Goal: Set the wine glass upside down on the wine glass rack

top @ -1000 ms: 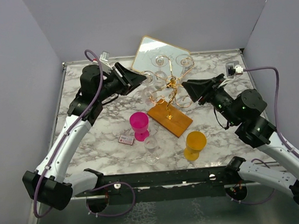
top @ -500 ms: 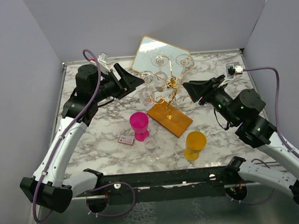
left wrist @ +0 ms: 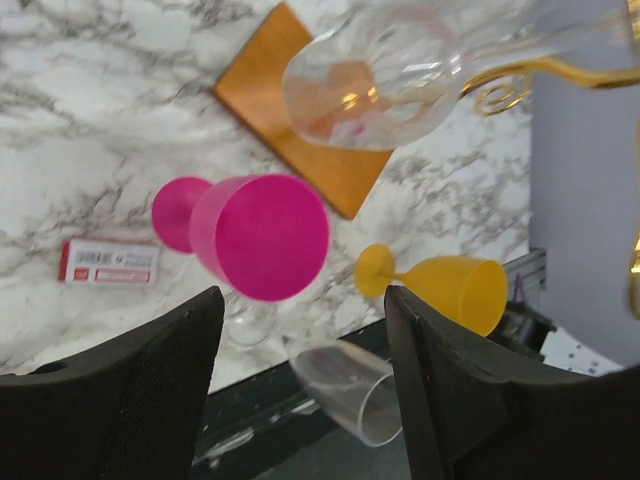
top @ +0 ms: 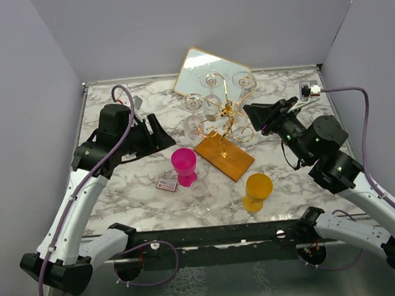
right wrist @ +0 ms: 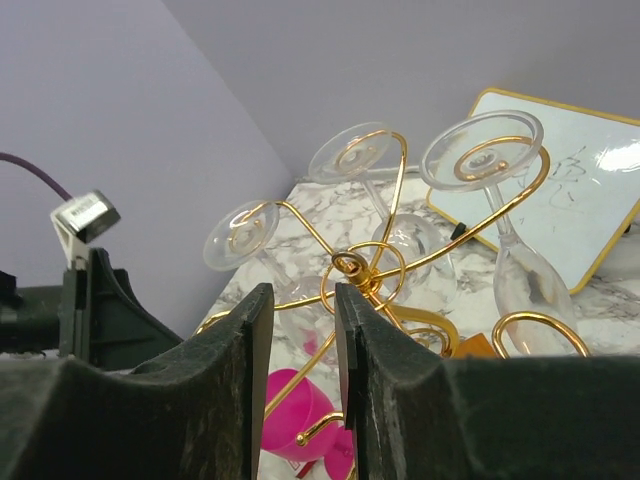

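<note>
The wine glass hangs upside down on the left side of the gold wire rack. Its foot is caught in one of the curled arms and its bowl hangs over the rack's wooden base. Two more clear glasses hang the same way from the far arms, in front of a gold-framed mirror that leans at the back of the marble table.

The left gripper moves high over the table, just left of that glass and apart from it. Its fingers are spread wide and hold nothing.

The right gripper points at the rack's middle from the right, close beside the wire. Only a narrow gap shows between its fingers, and I see nothing pinched in it.

On the table nearer the arms stand a pink cup, a yellow cup and another clear glass, all upright. A small card lies flat beside the pink cup.
</note>
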